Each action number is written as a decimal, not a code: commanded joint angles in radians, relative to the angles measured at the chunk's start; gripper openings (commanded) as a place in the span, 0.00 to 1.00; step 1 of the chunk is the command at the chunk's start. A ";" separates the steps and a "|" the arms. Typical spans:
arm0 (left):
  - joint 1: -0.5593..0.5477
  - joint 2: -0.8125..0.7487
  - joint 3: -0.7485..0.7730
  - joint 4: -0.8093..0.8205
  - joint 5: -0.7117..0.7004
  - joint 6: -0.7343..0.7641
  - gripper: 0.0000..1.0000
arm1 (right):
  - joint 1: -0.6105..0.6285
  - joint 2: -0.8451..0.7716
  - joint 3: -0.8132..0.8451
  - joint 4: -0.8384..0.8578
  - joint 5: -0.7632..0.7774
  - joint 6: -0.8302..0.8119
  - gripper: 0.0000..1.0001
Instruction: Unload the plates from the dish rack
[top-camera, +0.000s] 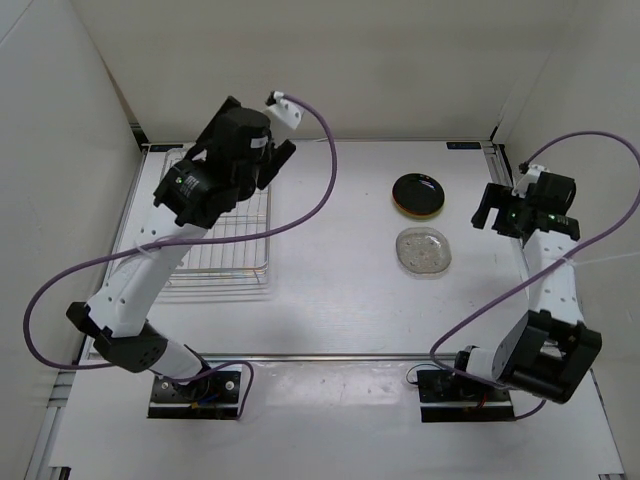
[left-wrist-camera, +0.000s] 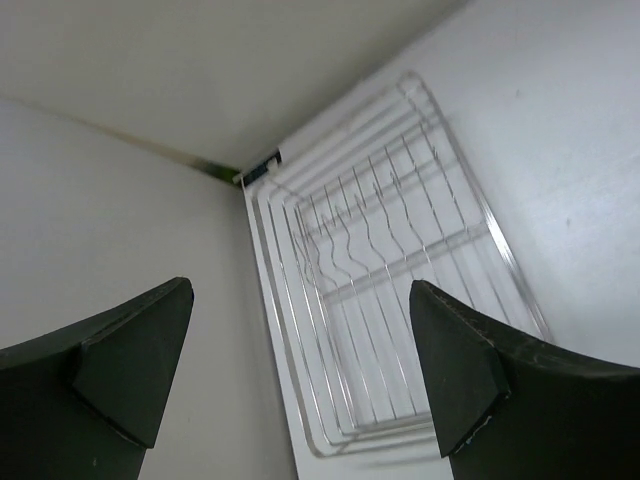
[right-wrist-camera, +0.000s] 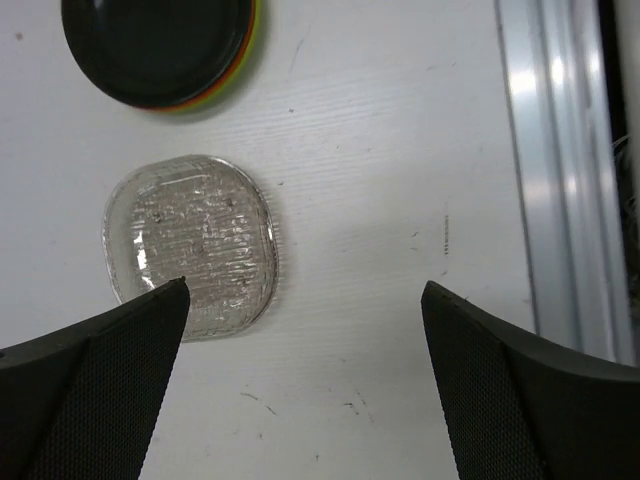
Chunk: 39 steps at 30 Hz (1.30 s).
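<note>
Top external view: white table (top-camera: 340, 300) with a dish rack (top-camera: 245, 228) on its left half and plates on its right half, the two groups well apart.
Dish rack: silver wire basket lying flat under the left arm; seen from the left wrist, only its wire grid and the white table beneath showing inside.
Plate stack: black plate (right-wrist-camera: 150, 45) on top, glossy, lying flat on the table toward the far right; a thin orange-red plate (right-wrist-camera: 185, 106) edge peeking out under it, and a lime green plate (right-wrist-camera: 250, 45) edge outside that.
Clear plate (right-wrist-camera: 190, 245): flat on the table by itself, just beside the stack on the near side, not touching it; bumpy see-through surface, rounded-square outline.
Left gripper (left-wrist-camera: 300, 300): raised above the far end of the rack, fingers spread wide, nothing between them, touching nothing.
Right gripper (right-wrist-camera: 305, 290): hanging over bare table to the right of the clear plate, fingers spread wide, holding nothing; left fingertip overlapping the clear plate's near edge in the right wrist view, contact impossible to judge.
Rail (right-wrist-camera: 560, 170): metal strip along the table's right edge, beside the right gripper.
</note>
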<state>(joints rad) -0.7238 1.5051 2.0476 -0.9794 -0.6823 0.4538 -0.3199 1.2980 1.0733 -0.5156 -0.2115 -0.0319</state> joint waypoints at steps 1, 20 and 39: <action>0.056 -0.057 -0.156 0.077 0.033 -0.096 1.00 | -0.005 -0.092 0.085 -0.069 0.064 -0.051 1.00; 0.694 0.012 -0.484 0.331 0.707 -0.400 1.00 | -0.110 -0.129 0.151 -0.141 0.029 -0.060 1.00; 0.885 0.010 -0.509 0.363 0.969 -0.488 1.00 | -0.168 -0.057 0.142 -0.110 -0.009 -0.069 1.00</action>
<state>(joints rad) 0.1486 1.5650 1.5360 -0.6487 0.2581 -0.0265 -0.4835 1.2449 1.2179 -0.6701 -0.1913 -0.0944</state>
